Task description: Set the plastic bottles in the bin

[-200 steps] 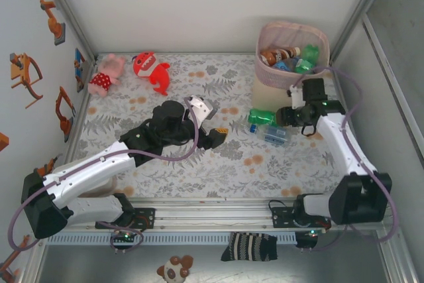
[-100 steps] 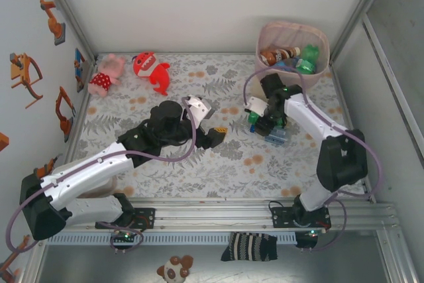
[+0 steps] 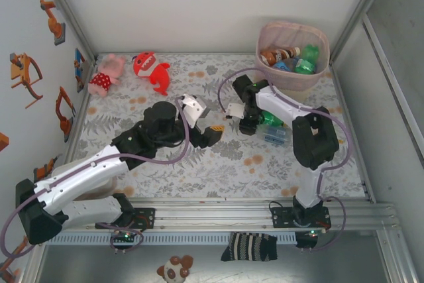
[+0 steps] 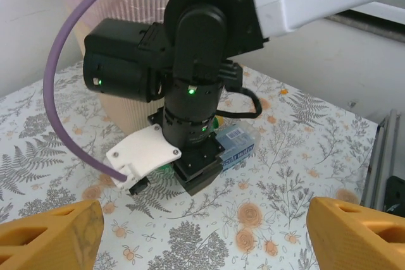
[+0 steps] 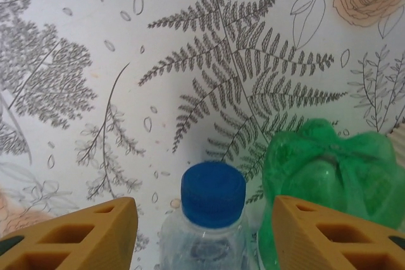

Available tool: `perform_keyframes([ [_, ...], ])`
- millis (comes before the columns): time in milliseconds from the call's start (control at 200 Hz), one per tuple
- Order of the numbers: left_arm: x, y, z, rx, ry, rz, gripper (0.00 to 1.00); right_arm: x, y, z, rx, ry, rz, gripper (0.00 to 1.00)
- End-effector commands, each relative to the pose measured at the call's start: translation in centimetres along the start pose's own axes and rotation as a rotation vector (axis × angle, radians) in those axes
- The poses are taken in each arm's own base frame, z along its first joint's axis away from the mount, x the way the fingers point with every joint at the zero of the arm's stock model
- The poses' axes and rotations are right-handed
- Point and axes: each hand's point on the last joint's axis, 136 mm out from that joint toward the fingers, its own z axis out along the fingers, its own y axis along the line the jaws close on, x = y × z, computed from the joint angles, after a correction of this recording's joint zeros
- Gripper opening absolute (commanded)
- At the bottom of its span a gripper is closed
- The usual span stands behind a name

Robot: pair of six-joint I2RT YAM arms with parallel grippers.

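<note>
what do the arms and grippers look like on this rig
Left arm and right arm: white shells with black rounded joints and wrists. A purple cable loops along each. The fingers are orange-yellow wedges with cut-out pockets. The right wrist carries a white plate and small green lights.

Top view: we look down on the whole table (image 3: 218, 164) from above and behind the bases. Left wrist cam looks across, facing the right arm (image 4: 196, 93) close up. Right wrist cam looks straight down, very near the clear bottle (image 5: 212, 219) both share.
</note>
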Motion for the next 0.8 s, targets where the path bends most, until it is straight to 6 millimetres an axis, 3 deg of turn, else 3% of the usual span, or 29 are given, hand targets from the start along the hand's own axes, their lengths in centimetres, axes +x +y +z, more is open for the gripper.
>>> perform_keyframes([
  [0,0.4,0.4,-0.4,-0.017,0.004,-0.016,0.83,-0.1,-0.5,0.1,0.023,0.048,-0.007,0.55],
  [285,0.4,0.4,-0.3,-0.019,0.008,-0.014,0.83,0.8,-0.2,1.8,0.018,0.133,-0.027,0.53],
  [796,0.2,0.3,-0.1,-0.013,0.009,-0.012,0.83,2.7,2.2,3.8,-0.043,0.209,-0.037,0.45],
])
